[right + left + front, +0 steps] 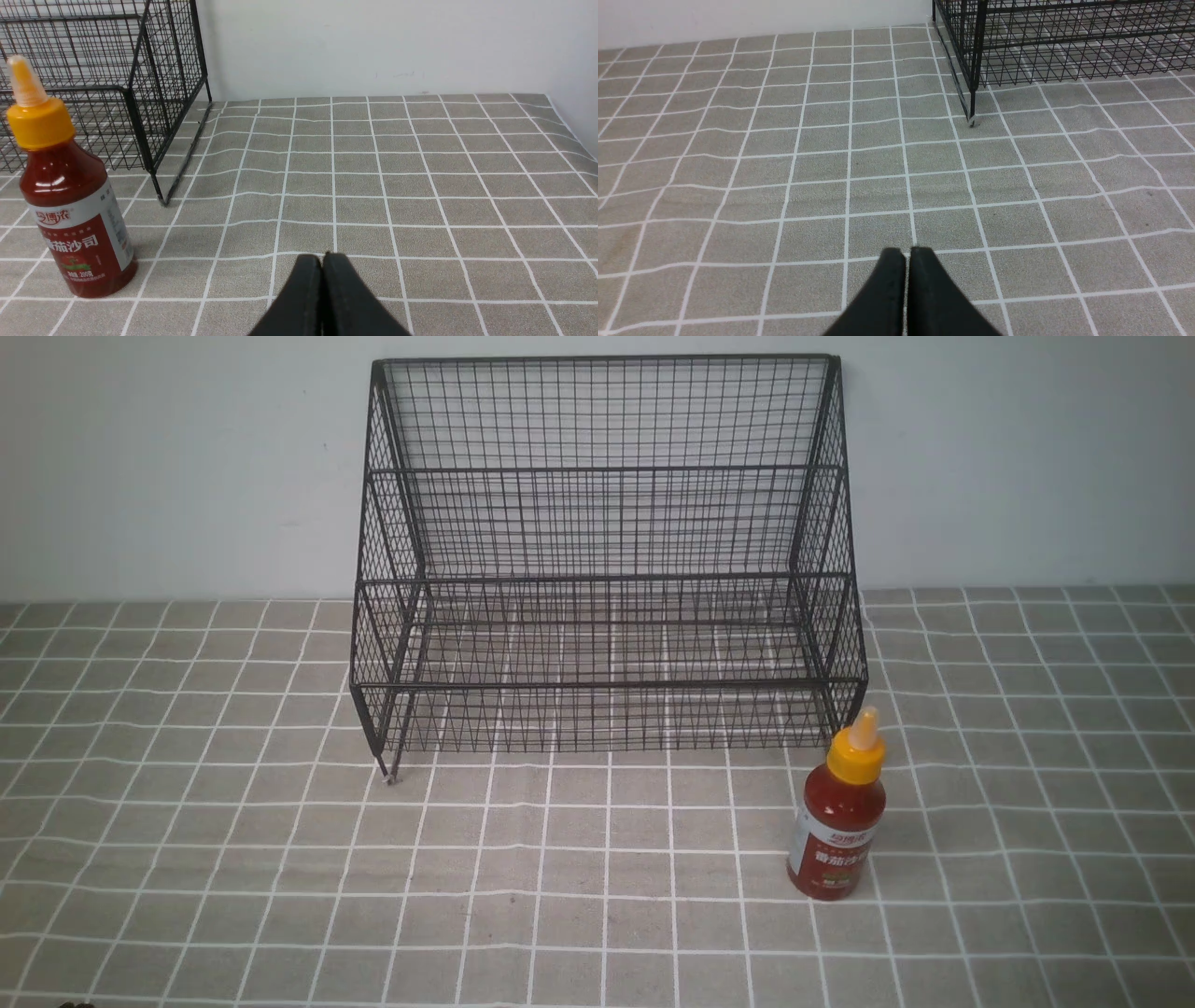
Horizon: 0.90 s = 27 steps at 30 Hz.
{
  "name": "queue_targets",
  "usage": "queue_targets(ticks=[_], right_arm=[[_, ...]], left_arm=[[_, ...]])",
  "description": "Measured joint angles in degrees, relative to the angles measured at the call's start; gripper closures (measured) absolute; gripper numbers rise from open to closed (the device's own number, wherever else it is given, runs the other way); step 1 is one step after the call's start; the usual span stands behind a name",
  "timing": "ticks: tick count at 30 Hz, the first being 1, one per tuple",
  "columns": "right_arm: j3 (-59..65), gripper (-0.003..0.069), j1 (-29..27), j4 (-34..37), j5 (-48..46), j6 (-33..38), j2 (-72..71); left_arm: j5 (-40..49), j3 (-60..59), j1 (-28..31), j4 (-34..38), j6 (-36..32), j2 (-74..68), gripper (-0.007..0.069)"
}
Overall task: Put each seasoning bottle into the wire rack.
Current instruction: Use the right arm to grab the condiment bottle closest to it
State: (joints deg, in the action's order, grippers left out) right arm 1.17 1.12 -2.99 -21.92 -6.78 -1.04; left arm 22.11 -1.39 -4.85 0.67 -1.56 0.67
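While left claw (906, 254) pinches air, right claw (322, 259) matches.

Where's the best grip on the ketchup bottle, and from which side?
Grip the ketchup bottle around its straight labelled body, below the shoulder; the tapered cone cap would likely slip. It stands upright just before the right front corner of the wire rack, so come level from the near or right side with the right hand, opened first.

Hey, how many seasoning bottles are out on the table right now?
1. The seasoning bottle stands upright on the table, outside the wire rack, just in front of its right front corner. None sits in the rack.
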Motion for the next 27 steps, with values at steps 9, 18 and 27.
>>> queue_targets(ticks=[9,18,27], right_arm=[[0.0,0.0672,0.0,0.0,0.0,0.1,0.0],[0.0,0.0672,0.0,0.0,0.0,0.1,0.0],[0.4,0.0672,0.0,13.4,6.4,-4.4,0.0]], left_arm=[[0.0,0.0,0.0,0.0,0.0,0.0,0.0631],[0.0,0.0,0.0,0.0,0.0,0.0,0.0631],[0.0,0.0,0.0,0.0,0.0,0.0,0.0631]])
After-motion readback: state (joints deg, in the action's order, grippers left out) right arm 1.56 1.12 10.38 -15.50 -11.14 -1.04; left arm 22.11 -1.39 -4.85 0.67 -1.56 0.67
